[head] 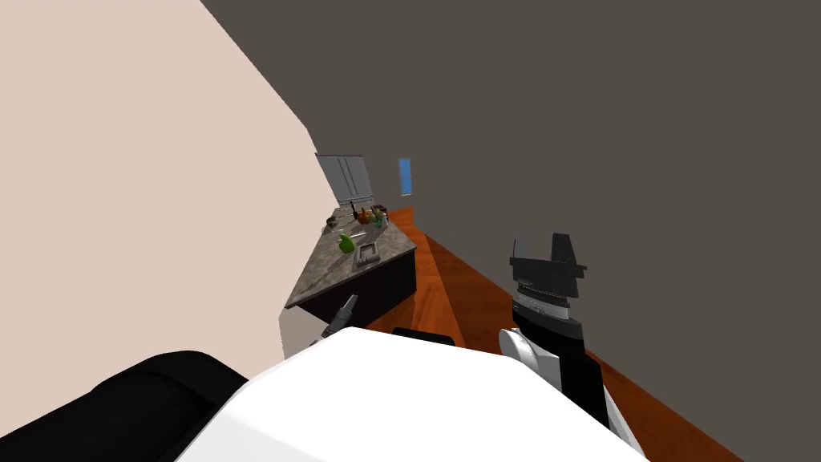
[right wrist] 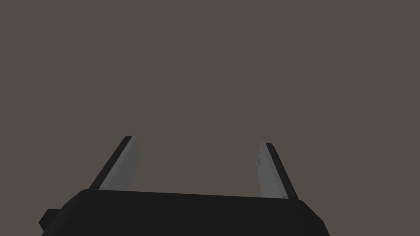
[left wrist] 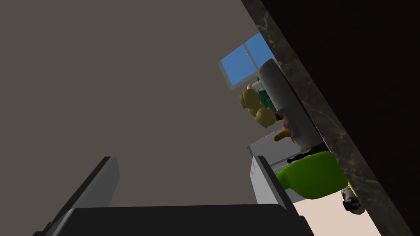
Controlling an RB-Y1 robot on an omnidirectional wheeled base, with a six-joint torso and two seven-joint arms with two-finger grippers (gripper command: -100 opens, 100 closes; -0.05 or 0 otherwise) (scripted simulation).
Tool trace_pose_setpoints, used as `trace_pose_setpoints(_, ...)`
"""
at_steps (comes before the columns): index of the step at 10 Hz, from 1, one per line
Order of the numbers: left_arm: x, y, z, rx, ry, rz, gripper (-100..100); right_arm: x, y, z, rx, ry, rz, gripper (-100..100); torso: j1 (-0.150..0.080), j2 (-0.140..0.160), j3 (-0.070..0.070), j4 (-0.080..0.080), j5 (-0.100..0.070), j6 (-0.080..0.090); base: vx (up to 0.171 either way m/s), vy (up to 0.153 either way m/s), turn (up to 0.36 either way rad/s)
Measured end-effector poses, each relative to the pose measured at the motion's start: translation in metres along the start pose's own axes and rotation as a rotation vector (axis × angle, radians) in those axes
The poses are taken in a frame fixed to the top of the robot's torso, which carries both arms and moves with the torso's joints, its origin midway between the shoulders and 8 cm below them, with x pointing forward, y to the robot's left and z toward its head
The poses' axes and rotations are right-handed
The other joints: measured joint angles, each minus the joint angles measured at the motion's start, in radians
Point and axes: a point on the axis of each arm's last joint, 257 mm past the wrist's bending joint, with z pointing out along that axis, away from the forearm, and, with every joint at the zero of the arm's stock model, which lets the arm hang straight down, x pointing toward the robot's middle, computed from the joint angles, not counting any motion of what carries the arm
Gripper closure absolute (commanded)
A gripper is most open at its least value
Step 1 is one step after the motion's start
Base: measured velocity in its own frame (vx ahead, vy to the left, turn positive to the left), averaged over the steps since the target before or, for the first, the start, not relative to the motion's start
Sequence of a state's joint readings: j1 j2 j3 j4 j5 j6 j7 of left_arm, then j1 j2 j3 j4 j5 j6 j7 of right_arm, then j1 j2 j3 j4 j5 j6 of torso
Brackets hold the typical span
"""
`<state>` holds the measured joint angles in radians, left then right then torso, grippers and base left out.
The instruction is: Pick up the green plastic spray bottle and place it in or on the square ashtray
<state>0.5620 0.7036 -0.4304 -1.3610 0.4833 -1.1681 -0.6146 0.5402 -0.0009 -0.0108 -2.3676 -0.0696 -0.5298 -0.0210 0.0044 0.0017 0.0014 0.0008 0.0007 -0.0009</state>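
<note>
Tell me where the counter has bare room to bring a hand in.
Free: the near end of the countertop, from its front corner up to the square ashtray and green spray bottle. Crowded: the far end, where small items cluster behind the bottle.

— Can we read any word, label or number here?
— None. The green spray bottle [left wrist: 313,176] shows us a plain side, and the small things [head: 366,215] at the counter's [head: 329,277] far end are too tiny to tell.

a home kitchen; stone-topped surface [head: 325,273] mid-frame, pale cabinet doors [head: 346,178] and window [head: 406,176] behind; wooden floor [head: 473,297]
</note>
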Motion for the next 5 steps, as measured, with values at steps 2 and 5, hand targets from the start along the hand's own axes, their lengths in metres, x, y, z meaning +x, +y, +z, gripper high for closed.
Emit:
trace_pose_setpoints(2, -0.002, 0.013, -0.016, -0.031, 0.027, 0.031, -100, 0.0, 0.0, 0.0, 0.0, 0.0, 0.0, 0, 0.0, -0.001, 0.0, 0.0, 0.0, 0.001, -0.003, 0.004, -0.246)
trace_pose_setpoints(5, -0.011, 0.036, -0.044, -0.079, 0.068, 0.088, -100, 0.0, 0.0, 0.0, 0.0, 0.0, 0.0, 0, 0.0, -0.001, -0.001, 0.0, 0.0, 0.001, 0.0, 0.007, -0.157)
